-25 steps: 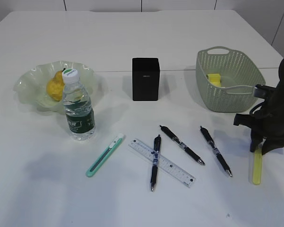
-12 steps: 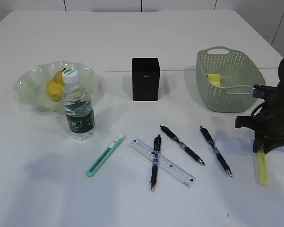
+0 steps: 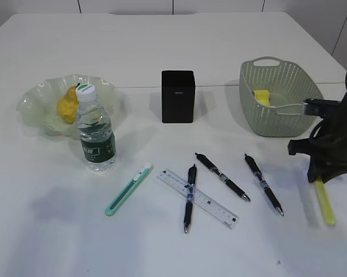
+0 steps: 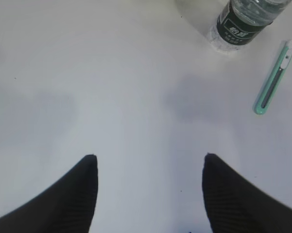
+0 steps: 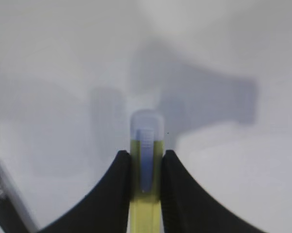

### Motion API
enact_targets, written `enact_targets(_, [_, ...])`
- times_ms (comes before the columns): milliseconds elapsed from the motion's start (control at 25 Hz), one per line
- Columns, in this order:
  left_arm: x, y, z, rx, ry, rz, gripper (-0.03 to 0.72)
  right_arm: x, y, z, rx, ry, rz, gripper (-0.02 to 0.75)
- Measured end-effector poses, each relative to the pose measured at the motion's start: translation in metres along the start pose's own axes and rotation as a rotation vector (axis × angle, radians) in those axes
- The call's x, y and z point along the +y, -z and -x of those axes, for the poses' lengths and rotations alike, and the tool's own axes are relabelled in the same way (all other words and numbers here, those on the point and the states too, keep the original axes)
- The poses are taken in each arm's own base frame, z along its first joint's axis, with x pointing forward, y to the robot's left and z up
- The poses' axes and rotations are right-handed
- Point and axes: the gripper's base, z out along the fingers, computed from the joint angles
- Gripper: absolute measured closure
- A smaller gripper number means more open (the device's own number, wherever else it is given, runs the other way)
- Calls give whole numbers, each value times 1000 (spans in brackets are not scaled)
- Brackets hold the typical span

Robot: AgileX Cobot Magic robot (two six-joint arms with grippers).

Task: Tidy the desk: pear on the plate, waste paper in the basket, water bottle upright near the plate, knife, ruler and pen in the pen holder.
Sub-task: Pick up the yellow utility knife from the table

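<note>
My right gripper (image 3: 318, 180) is shut on a yellow-green utility knife (image 3: 325, 205) at the desk's right edge; in the right wrist view the knife (image 5: 146, 133) sits pinched between both fingers of the gripper (image 5: 145, 154), its tip casting a shadow on the desk. A teal knife (image 3: 129, 188), the clear ruler (image 3: 197, 198) and three black pens (image 3: 222, 176) lie in front of the black pen holder (image 3: 178, 96); one pen crosses the ruler. The pear (image 3: 67, 104) lies in the green plate (image 3: 34, 98). The water bottle (image 3: 96, 130) stands upright beside it. My left gripper (image 4: 149, 158) is open over bare desk.
The sage-green basket (image 3: 280, 98) stands at the back right with the yellow waste paper (image 3: 261, 96) inside, just behind my right arm. In the left wrist view the bottle (image 4: 243, 22) and the teal knife (image 4: 274, 80) lie ahead to the right.
My right gripper has shut on the yellow-green knife and risen a little; the knife's free end has swung to the right. Everything else is unmoved.
</note>
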Motion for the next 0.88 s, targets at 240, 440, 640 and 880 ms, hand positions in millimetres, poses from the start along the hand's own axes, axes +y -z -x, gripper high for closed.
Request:
enact_targets(240, [0, 0, 0, 1, 0, 0, 214, 6, 30, 0, -74, 58, 58, 618])
enact_targets(440, [0, 0, 0, 1, 0, 0, 214, 31, 52, -6, -132, 194, 84, 618])
enact_targets(640, [0, 0, 0, 2, 0, 0, 214, 73, 68, -16, -184, 377, 112, 618])
enact_targets(880, [0, 0, 0, 2, 0, 0, 214, 110, 94, -12, -281, 516, 148, 618])
